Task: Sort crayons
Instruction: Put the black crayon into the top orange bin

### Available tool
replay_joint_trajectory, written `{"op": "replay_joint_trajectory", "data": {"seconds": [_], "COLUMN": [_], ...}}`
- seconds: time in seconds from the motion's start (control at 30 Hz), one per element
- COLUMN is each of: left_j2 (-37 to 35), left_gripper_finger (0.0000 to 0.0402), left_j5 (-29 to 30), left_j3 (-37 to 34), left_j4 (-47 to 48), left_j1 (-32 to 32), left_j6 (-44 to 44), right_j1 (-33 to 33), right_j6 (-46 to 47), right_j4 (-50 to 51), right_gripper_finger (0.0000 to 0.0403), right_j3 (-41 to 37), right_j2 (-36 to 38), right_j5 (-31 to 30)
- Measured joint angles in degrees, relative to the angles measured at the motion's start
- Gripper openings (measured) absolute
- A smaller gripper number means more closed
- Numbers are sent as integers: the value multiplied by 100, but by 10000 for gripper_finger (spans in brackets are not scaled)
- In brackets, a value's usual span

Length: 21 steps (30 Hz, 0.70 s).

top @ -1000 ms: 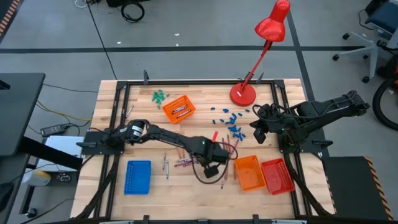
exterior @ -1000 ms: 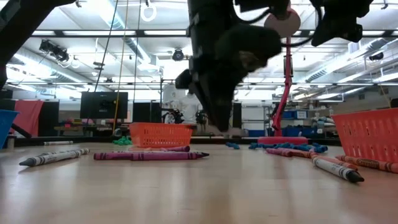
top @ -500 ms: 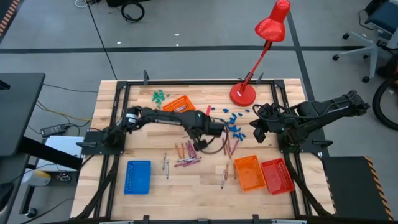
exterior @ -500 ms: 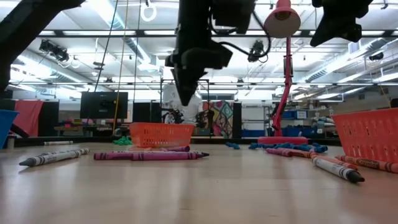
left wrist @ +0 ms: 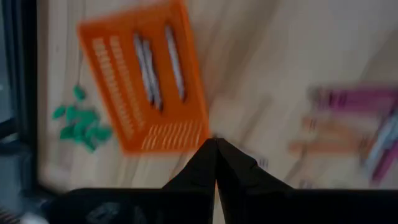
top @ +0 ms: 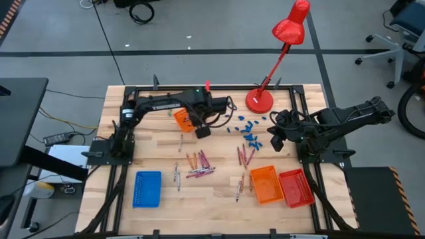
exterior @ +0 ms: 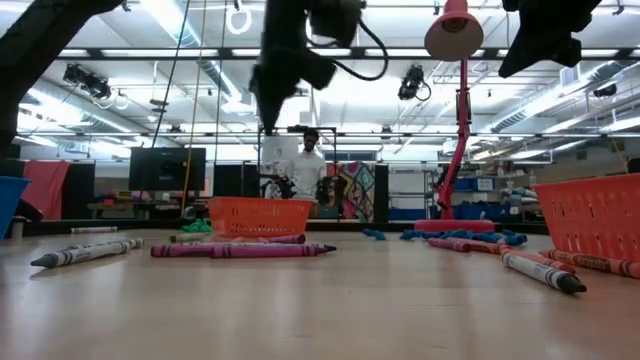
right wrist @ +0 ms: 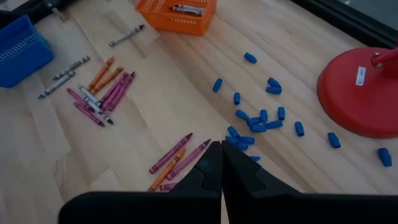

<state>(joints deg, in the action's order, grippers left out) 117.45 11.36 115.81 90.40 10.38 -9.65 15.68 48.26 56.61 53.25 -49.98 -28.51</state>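
Mostly, the crayons (top: 199,164) lie loose on the wooden table (top: 159,153), with a few already in a tray.

A mixed orange, magenta and grey cluster sits mid-table, another small bunch (top: 244,155) lies nearer the right arm, and three grey ones (left wrist: 157,65) rest in the orange tray (top: 184,119) at the far side. Left gripper (top: 202,131) hangs over the near edge of that tray, fingers pressed together, holding nothing. Right gripper (top: 275,143) waits at the table's right, beside the blue pieces (top: 250,131) and red lamp base (top: 259,101), fingers likewise closed and empty.
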Motion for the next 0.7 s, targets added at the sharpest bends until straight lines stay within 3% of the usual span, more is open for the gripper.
{"op": "replay_joint_trajectory", "data": {"seconds": [0.13, 0.23, 0.47, 0.6, 0.7], "left_j2": [-552, -1187, -2645, -3043, -3136], "left_gripper_finger": [14, 14, 16, 25, 55], "left_j5": [55, 27, -747, -880, -976], "left_j3": [-400, -1301, -3920, -4910, -5480], "left_j4": [-168, -240, -1098, -1546, -1880], "left_j1": [-151, -131, 193, 312, 367], "left_j6": [456, 422, -1096, -2011, -2444], "right_j1": [0, 0, 0, 0, 0], "right_j6": [63, 59, -136, -225, -235], "right_j4": [37, 41, -137, -182, -182], "right_gripper_finger": [8, 8, 8, 8, 8], "right_j3": [0, 2, 0, 0, 1], "right_j2": [4, 3, 0, 0, 0], "right_j5": [-114, -169, -239, -230, -207]}}
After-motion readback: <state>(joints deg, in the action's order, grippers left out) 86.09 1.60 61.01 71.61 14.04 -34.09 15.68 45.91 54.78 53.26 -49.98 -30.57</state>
